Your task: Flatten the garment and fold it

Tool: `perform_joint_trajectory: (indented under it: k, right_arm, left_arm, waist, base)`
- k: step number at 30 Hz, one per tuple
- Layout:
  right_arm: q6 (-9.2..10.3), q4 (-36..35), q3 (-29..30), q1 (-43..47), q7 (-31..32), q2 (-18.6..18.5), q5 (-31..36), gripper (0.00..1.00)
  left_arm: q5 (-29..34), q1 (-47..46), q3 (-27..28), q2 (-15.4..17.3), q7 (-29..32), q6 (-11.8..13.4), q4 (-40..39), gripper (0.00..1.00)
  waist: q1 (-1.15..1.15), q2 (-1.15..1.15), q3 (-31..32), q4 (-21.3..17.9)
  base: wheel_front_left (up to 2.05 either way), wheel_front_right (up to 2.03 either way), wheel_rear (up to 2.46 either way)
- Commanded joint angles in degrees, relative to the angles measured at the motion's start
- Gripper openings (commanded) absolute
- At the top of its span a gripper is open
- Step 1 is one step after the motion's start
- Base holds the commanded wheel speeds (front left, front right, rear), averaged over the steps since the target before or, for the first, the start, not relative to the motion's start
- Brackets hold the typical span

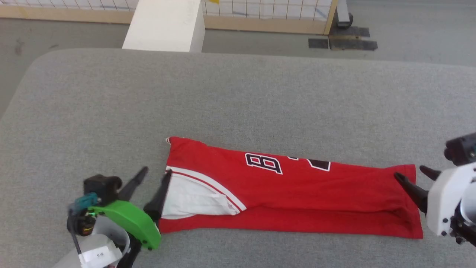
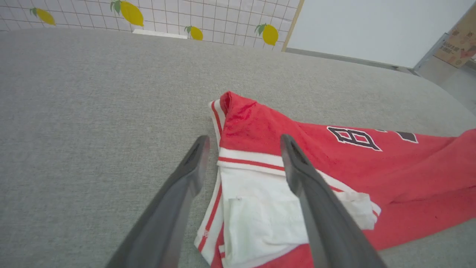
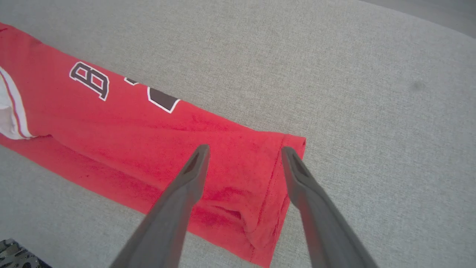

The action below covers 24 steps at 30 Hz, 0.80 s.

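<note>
From my seat, the garment lies on the grey surface as one long narrow red band, stretched between my two grippers. I judge the lengthwise folding to be done: the sides look turned in, and a white sleeve sits folded on top at the sleeve end. The cloth is mostly smooth, with a soft ridge near the hem. What I think is left is the crosswise folding, bringing one end of the garment over the other to make a compact packet.

The left gripper is at the garment's sleeve end with its fingers spread and nothing between them. In its wrist view, one finger is over the white sleeve and the other over bare surface just beside the garment's edge. The right gripper is at the garment's hem end, fingers likewise spread and empty, straddling the hem corner.

Hard to read: the black print wraps over the garment's far edge, so I make out a "B" and part of one more character. Whether a second sleeve is tucked underneath I cannot tell. No fingertip actually touches the cloth. The right arm is cut off beyond the garment's hem end.
</note>
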<state>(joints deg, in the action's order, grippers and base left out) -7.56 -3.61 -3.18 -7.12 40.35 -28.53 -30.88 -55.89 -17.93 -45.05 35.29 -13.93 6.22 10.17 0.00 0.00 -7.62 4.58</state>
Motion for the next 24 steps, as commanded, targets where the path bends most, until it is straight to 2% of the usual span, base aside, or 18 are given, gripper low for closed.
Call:
perform_joint_trajectory:
  k: [1,3,5,8,11,15,19,24]
  right_arm:
    - [0.08,-0.5,2.0,2.0,0.3,2.0,0.6,1.0]
    - [0.08,-0.8,4.9,3.6,0.3,4.8,1.8,1.0]
    - [0.08,-0.4,7.8,5.1,0.3,8.0,3.3,1.0]
    - [0.08,0.5,11.6,6.6,-0.1,12.4,5.0,1.0]
    - [0.08,2.0,15.4,6.9,-1.3,16.4,7.6,1.0]
    - [0.08,4.8,19.4,6.1,-4.0,20.0,11.4,1.0]
    - [0.08,8.3,22.3,5.0,-5.2,22.2,13.1,1.0]
    - [0.08,12.2,24.5,4.0,-6.0,22.8,14.4,1.0]
  left_arm:
    - [0.1,1.5,2.5,-1.1,-0.8,1.2,-0.4,1.0]
    - [2.9,2.8,7.8,-3.2,-1.0,2.6,-1.9,1.0]
    - [6.6,5.4,15.8,-7.1,-1.0,3.3,-4.3,1.0]
    - [13.0,10.1,26.1,-13.3,-1.1,2.0,-7.3,1.0]
    - [21.1,13.9,34.1,-18.7,-1.1,-0.7,-8.9,1.0]
    - [30.4,17.0,39.4,-23.4,-1.1,-4.9,-8.4,1.0]
    - [39.2,18.1,41.5,-25.6,-1.1,-7.9,-8.4,1.0]
    - [45.2,18.7,42.7,-27.4,-1.1,-10.4,-8.6,1.0]
  waist:
    - [0.0,0.0,1.0,0.5]
    - [0.0,0.0,1.2,0.8]
    - [0.0,0.0,1.2,1.0]
    - [0.0,0.0,1.2,1.4]
    - [0.0,0.0,0.9,1.7]
    - [0.0,0.0,0.5,2.2]
    - [0.0,0.0,-0.2,2.8]
    - [0.0,0.0,-1.1,3.4]
  base:
    - [0.0,0.0,0.0]
    - [0.0,0.0,0.0]
    - [0.0,0.0,0.0]
    - [0.0,0.0,0.0]
    - [0.0,0.0,0.0]
    - [0.0,0.0,0.0]
    - [0.0,0.0,0.0]
    - [0.0,0.0,0.0]
